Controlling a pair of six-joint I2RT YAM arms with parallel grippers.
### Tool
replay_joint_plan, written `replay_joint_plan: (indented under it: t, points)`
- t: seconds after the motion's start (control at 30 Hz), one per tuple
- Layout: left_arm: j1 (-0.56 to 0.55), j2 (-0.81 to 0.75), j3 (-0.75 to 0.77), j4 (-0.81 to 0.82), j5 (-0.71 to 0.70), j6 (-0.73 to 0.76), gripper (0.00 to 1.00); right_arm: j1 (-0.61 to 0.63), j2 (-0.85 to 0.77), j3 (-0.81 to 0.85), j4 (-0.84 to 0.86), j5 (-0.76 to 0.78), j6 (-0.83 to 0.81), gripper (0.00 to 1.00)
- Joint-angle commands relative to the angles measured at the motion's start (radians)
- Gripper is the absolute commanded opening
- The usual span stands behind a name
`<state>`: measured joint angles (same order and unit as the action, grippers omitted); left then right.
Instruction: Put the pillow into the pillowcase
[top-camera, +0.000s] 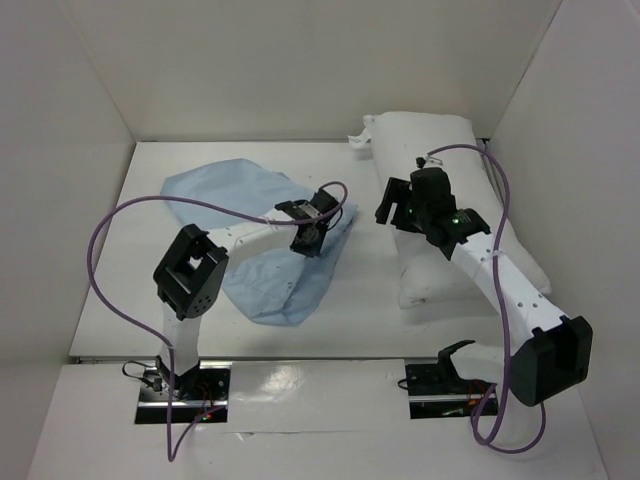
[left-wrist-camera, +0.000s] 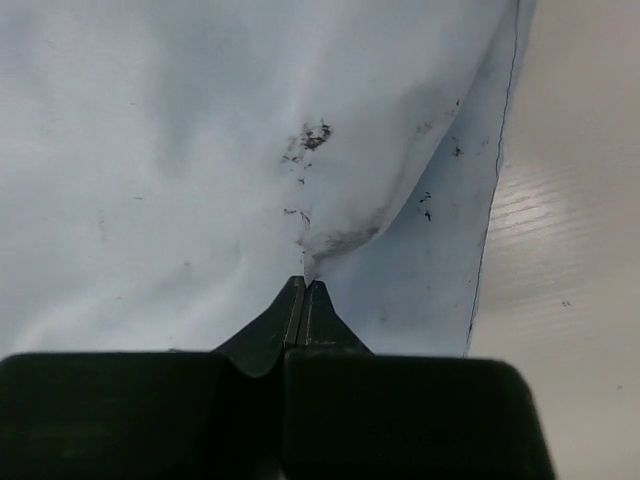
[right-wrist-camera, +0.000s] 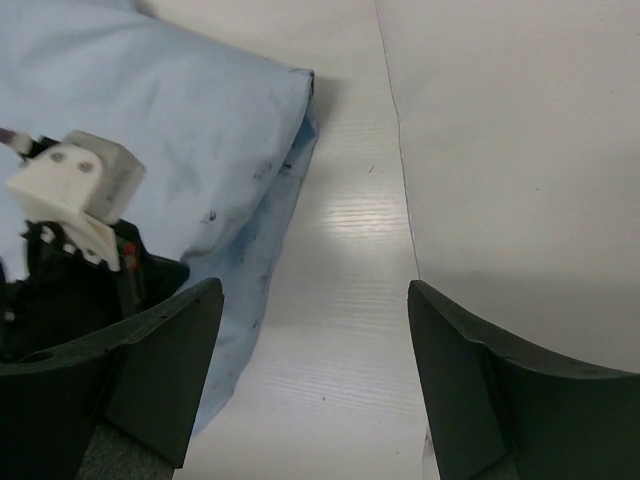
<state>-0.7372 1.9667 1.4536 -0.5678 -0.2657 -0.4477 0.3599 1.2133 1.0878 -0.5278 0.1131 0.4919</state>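
Observation:
The light blue pillowcase (top-camera: 250, 215) lies wrinkled on the table left of centre. My left gripper (top-camera: 310, 238) is at its right edge. In the left wrist view the pillowcase (left-wrist-camera: 200, 150) covers the left and middle of the frame, and a raised fold of it runs into the tips of my left gripper (left-wrist-camera: 303, 287), which is shut on it. The plump white pillow (top-camera: 440, 150) lies at the right, partly under my right arm. My right gripper (top-camera: 395, 207) hangs by the pillow's left edge. It (right-wrist-camera: 313, 290) is open over bare table, between the pillowcase (right-wrist-camera: 200, 110) and the pillow (right-wrist-camera: 520, 150).
White walls (top-camera: 90, 110) enclose the table (top-camera: 370, 300) on the left, back and right. A strip of table (right-wrist-camera: 350, 250) separates pillowcase and pillow. The left arm's wrist (right-wrist-camera: 70, 200) shows at the left of the right wrist view. Purple cables (top-camera: 100, 250) loop over both arms.

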Motion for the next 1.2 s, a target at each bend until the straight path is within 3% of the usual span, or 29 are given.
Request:
replay_joint_plan:
  t: [0.0, 0.1, 0.23, 0.33, 0.53, 0.57, 0.7, 0.73, 0.77, 0.87, 1.0, 1.17]
  points:
    - [0.042, -0.098, 0.083, -0.081, -0.036, 0.001, 0.00, -0.004, 0.025, 0.030, 0.011, -0.024, -0.053, 0.81]
    - [0.113, -0.230, 0.102, -0.119, 0.042, 0.010, 0.00, 0.008, 0.080, 0.121, -0.038, 0.051, -0.105, 0.83]
    - [0.218, -0.400, 0.076, -0.158, 0.129, 0.020, 0.00, 0.028, 0.193, 0.312, -0.109, 0.262, -0.167, 0.95]
    - [0.239, -0.485, 0.050, -0.184, 0.177, 0.010, 0.00, 0.028, 0.342, 0.439, -0.164, 0.451, -0.176, 1.00]
    - [0.283, -0.563, -0.005, -0.195, 0.186, -0.034, 0.00, -0.016, 0.692, 0.599, -0.209, 0.461, -0.141, 0.98]
    - [0.294, -0.574, -0.016, -0.205, 0.195, -0.034, 0.00, -0.016, 0.759, 0.624, -0.209, 0.461, -0.141, 0.94]
    - [0.294, -0.584, -0.028, -0.218, 0.206, -0.034, 0.00, -0.027, 0.856, 0.658, -0.186, 0.461, -0.127, 0.57]
    - [0.303, -0.585, -0.029, -0.228, 0.206, -0.025, 0.00, -0.027, 0.856, 0.670, -0.186, 0.461, -0.139, 0.22]
    - [0.303, -0.585, -0.029, -0.228, 0.206, -0.025, 0.00, -0.027, 0.856, 0.670, -0.186, 0.461, -0.139, 0.00]
    - [0.303, -0.585, -0.029, -0.237, 0.197, -0.016, 0.00, 0.002, 0.777, 0.595, -0.146, 0.451, -0.168, 0.00]
    - [0.312, -0.585, -0.029, -0.238, 0.206, -0.016, 0.00, 0.057, 0.518, 0.309, -0.089, 0.387, -0.171, 0.00]
    - [0.332, -0.575, -0.056, -0.238, 0.206, -0.025, 0.00, 0.191, 0.054, -0.029, 0.013, 0.295, -0.150, 0.00]
